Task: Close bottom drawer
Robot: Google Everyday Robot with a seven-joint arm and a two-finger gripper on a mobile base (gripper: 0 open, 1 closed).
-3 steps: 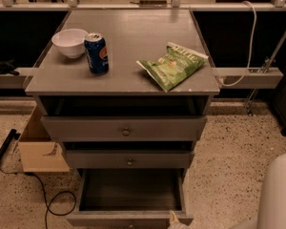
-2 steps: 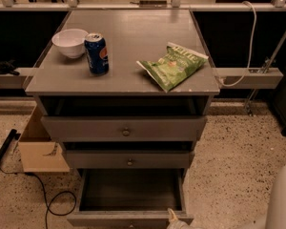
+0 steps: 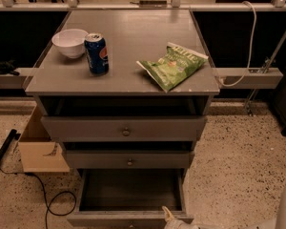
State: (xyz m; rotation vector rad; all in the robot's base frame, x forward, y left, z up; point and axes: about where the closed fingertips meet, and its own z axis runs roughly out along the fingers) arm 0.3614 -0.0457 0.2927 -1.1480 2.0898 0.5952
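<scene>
Grey and plain, the bottom drawer (image 3: 131,191) stands pulled far out at the bottom centre of the frame. Its dark box is open to view and its front is cut by the lower edge. Nothing of the closing shows as done.

The gripper (image 3: 173,219) sits at the bottom edge, right of centre, at or just over the right end of the drawer front. Whether it touches the front, I cannot tell, but it is open.

Left to do, as I judge it, is the whole push inward, until the front lines up under the middle drawer (image 3: 128,160), which stands only a little out. The can (image 3: 96,54), bowl (image 3: 70,42) and chip bag (image 3: 173,66) on top play no part.
</scene>
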